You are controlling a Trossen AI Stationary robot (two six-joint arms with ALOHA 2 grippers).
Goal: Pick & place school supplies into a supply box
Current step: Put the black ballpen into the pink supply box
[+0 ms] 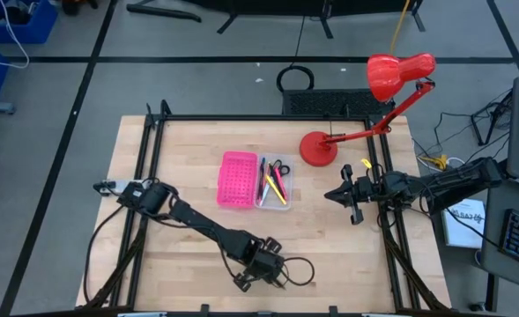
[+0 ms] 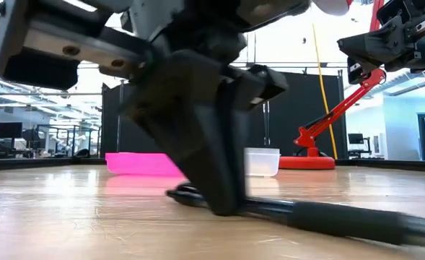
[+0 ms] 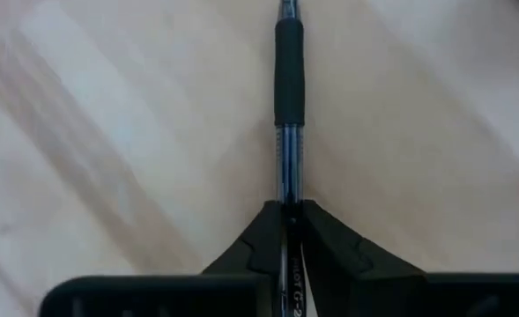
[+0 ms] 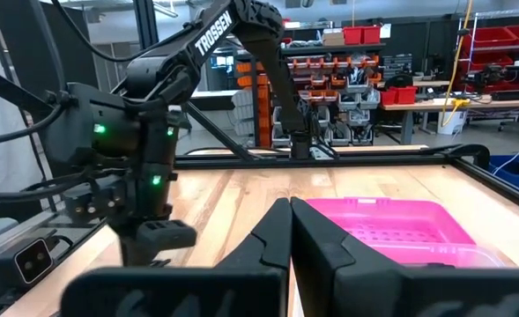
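My left gripper (image 3: 292, 211) is down at the table's near edge (image 1: 257, 271), shut on a pen (image 3: 290, 106) with a black rubber grip and a clear barrel. In the low view the pen (image 2: 327, 215) stretches along the wood beside the gripper. The translucent supply box (image 1: 274, 183) sits at mid-table with several pens and the black-handled scissors inside, and it also shows in the low view (image 2: 263, 161). My right gripper (image 4: 290, 224) is shut on nothing and hovers above the table's right side (image 1: 352, 195). My left gripper pinches the pen's clear barrel (image 3: 290, 180), just behind the black grip, between its two fingers. The fingers come from above, pointing down, one on each side and lying across the pen. The pen lies flat on the table.
A bright pink perforated tray (image 1: 237, 180) lies against the box's left side. A red desk lamp stands with its base (image 1: 319, 148) right of the box near the far edge, its arm slanting up to the right. Black frame rails (image 1: 153, 158) border the table. A loose cable (image 1: 299, 271) loops by the left gripper.
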